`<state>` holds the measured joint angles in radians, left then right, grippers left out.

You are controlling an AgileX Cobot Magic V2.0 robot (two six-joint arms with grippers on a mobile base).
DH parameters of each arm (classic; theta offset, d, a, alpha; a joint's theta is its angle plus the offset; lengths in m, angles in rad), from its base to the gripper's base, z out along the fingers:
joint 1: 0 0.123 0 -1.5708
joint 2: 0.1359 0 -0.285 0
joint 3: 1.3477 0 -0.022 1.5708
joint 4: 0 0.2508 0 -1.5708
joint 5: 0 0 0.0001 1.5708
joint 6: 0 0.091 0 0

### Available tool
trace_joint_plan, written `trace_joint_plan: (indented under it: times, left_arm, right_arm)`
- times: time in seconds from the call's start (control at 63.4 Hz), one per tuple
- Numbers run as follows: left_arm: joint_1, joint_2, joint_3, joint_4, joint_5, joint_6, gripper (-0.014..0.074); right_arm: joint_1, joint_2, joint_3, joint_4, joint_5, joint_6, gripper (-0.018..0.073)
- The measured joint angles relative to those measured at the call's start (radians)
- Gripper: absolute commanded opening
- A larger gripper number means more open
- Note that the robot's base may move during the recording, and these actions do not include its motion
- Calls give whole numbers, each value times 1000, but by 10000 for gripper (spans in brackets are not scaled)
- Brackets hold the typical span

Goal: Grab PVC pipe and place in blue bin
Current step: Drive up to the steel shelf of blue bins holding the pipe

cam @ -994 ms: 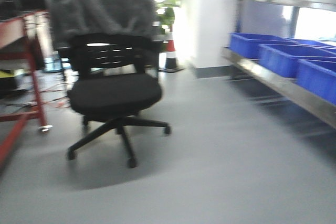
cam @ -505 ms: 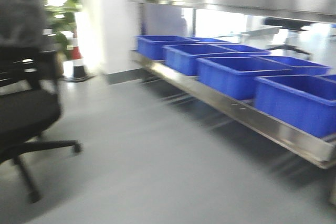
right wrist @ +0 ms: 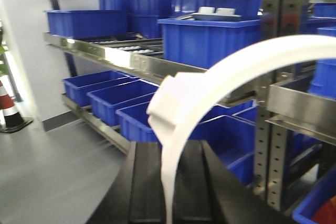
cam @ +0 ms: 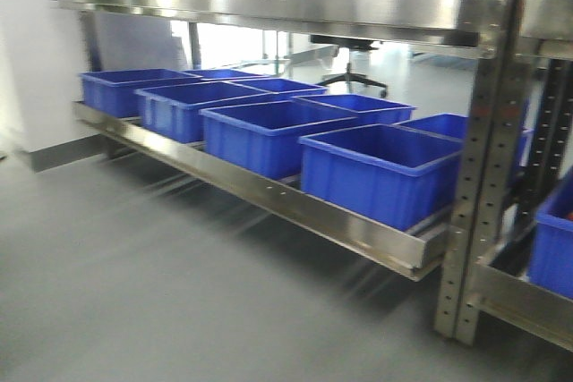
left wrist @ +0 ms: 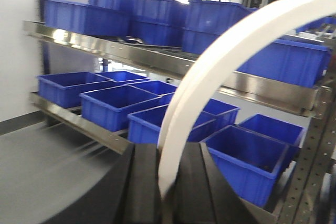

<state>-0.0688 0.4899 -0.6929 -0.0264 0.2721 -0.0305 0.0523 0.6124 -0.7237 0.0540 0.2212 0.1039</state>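
Arching up from left end effector (left wrist: 167, 153), PVC pipe (left wrist: 223, 48) clamped, right end effector (right wrist: 170, 153) likewise.

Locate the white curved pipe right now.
One white curved pipe rises from between the left gripper's jaws in the left wrist view, a second pipe from the right gripper's in the right wrist view, both before the blue bins on the rack.

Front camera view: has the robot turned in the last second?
Yes, to its right: the blue bins, earlier at the right edge, now fill the middle.
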Motion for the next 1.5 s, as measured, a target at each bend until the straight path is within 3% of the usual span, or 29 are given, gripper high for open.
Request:
trace_joint_plan:
  times: [1.499]
  left_arm:
    - [0, 0, 0, 0, 0, 0, -111]
  right_arm:
    - [0, -2, 0, 0, 0, 0, -168]
